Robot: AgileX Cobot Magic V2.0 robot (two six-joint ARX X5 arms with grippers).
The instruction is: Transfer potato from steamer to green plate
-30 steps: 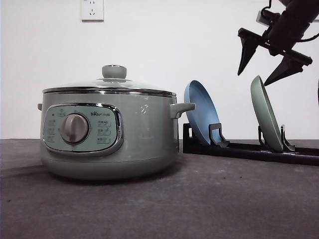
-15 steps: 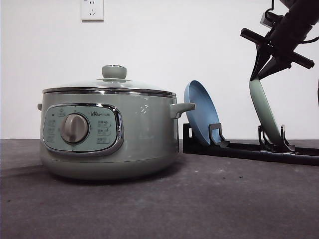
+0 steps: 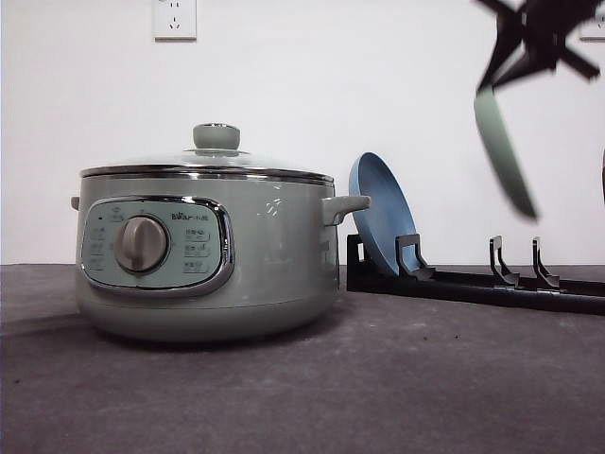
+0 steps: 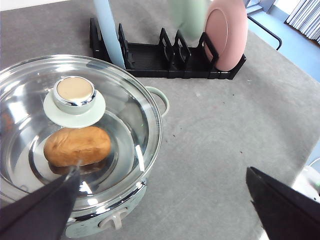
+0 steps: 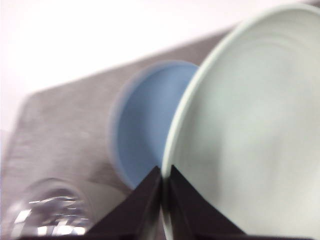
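The pale green steamer [image 3: 208,255] stands on the left of the table with its glass lid on. Through the lid I see the orange-brown potato [image 4: 77,146] lying inside. My left gripper [image 4: 162,172] hovers open above the steamer, its fingers wide apart with nothing between them. High on the right, my right gripper [image 3: 492,80] is shut on the top rim of the green plate [image 3: 504,151], which hangs tilted in the air above the rack. In the right wrist view the two fingers [image 5: 145,200] pinch the green plate's [image 5: 250,125] rim.
A black dish rack [image 3: 473,284] lies to the right of the steamer, with a blue plate [image 3: 378,222] leaning in its near-left slot. A pink plate [image 4: 226,32] stands at the rack's far end. The lid's knob [image 4: 74,92] rises above the potato.
My right gripper closed on the green plate's rim and lifted it up out of the rack slot. The steamer and blue plate have not moved.
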